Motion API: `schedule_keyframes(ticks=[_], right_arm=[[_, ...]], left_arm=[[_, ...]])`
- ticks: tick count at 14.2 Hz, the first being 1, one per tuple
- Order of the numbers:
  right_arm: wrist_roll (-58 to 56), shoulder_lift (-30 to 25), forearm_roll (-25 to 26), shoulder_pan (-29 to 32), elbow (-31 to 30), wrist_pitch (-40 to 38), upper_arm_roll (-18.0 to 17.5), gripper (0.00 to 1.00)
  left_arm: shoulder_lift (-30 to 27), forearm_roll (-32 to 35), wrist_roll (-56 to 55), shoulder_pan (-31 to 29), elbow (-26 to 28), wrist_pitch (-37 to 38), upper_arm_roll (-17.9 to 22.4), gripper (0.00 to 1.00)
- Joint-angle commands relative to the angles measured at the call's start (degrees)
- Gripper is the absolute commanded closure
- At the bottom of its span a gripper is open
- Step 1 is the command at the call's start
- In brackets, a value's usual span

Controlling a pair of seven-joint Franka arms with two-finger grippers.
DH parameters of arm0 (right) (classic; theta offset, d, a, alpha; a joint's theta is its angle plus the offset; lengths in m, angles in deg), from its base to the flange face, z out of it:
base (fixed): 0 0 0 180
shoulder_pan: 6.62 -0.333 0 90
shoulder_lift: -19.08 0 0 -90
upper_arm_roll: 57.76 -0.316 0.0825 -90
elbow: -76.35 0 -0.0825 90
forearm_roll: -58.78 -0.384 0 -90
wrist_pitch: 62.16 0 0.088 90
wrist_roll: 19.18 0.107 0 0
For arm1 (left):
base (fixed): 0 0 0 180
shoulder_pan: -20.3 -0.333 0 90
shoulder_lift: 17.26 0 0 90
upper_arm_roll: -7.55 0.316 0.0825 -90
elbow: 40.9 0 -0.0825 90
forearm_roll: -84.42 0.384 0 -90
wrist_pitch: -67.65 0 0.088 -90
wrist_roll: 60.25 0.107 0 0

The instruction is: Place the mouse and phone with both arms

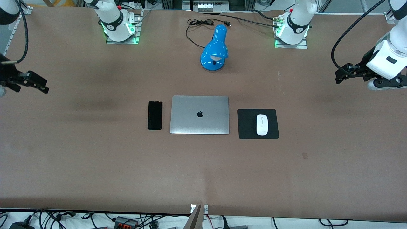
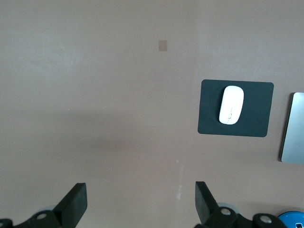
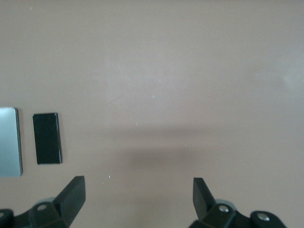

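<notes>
Both grippers, left (image 1: 337,78) at frame right and right (image 1: 44,88) at frame left, hung wide open and empty; mouse (image 1: 262,124) on pad (image 1: 244,124) and phone (image 1: 155,115) beside laptop (image 1: 199,114) seemed placed, so a careless sweep might nudge either.

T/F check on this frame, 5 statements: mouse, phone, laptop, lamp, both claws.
1. The mouse lies on the black pad. True.
2. The phone lies on top of the laptop. False: it lies flat on the table beside the laptop, toward the right arm's end.
3. The laptop is closed. True.
4. The left claw is shut on the mouse. False: it is open, holding nothing, over bare table at the left arm's end.
5. The blue lamp is nearer the front camera than the laptop. False: it is farther.
The right claw is open too, over bare table at the right arm's end.
</notes>
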Motion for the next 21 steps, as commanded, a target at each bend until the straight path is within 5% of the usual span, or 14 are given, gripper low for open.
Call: schedule_keyframes(ticks=[1, 21], right_arm=[[-2.3, -1.8, -0.2, 0.1, -2.7, 0.2, -0.1, 0.0], [-1.6, -0.3, -1.8, 0.9, -1.9, 0.7, -0.1, 0.0]], left_arm=[[-0.9, -1.2, -0.7, -0.7, 0.9, 0.0, -0.3, 0.0], [-1.0, -4.0, 0.8, -0.7, 0.9, 0.4, -0.7, 0.0]])
